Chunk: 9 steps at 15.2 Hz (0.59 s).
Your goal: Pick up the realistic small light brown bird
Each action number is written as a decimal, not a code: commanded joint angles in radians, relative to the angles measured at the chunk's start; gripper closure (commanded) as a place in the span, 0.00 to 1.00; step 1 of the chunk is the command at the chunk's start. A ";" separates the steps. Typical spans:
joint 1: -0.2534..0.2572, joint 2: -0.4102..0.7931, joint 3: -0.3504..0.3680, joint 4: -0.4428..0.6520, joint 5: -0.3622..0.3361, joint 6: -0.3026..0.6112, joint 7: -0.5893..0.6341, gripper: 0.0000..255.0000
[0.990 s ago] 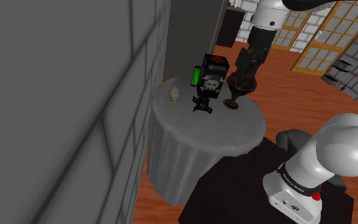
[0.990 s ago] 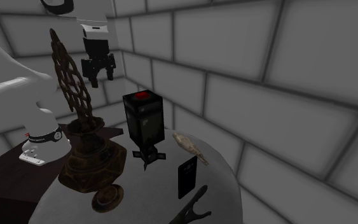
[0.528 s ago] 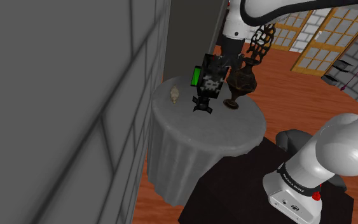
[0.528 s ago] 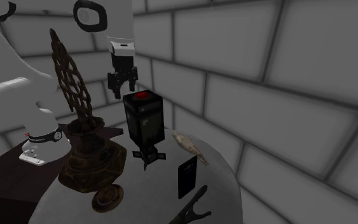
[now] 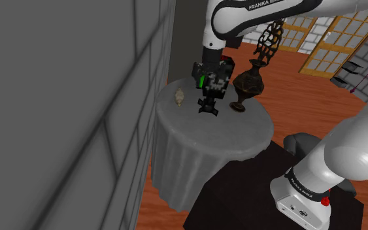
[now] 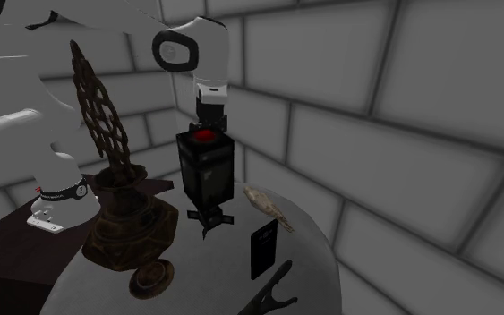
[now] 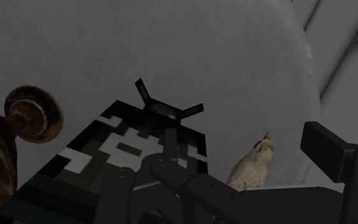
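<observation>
Having swung my gripper (image 5: 210, 73) across from the vase (image 5: 248, 83) to over the black box (image 6: 205, 172), I'm nearer the bird (image 5: 180, 97) but cannot tell how wide the gripper stands.

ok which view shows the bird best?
Second exterior view: the bird shows whole and unobstructed on the round table. The wrist view is closer but catches just head and chest of the bird. The shoulder view shows the bird small, by the table's wall-side edge.
</observation>
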State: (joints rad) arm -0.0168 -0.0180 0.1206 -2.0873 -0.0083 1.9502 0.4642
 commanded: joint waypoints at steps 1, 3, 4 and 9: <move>0.000 0.083 0.001 0.056 -0.017 0.020 0.044 0.00; 0.002 0.165 -0.002 0.122 -0.033 0.028 0.085 0.00; 0.004 0.206 -0.004 0.157 -0.041 0.031 0.105 0.00; 0.016 0.413 -0.025 0.356 -0.072 0.021 0.192 0.00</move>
State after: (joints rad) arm -0.0059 0.3444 0.1000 -1.7765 -0.0732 1.9693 0.6342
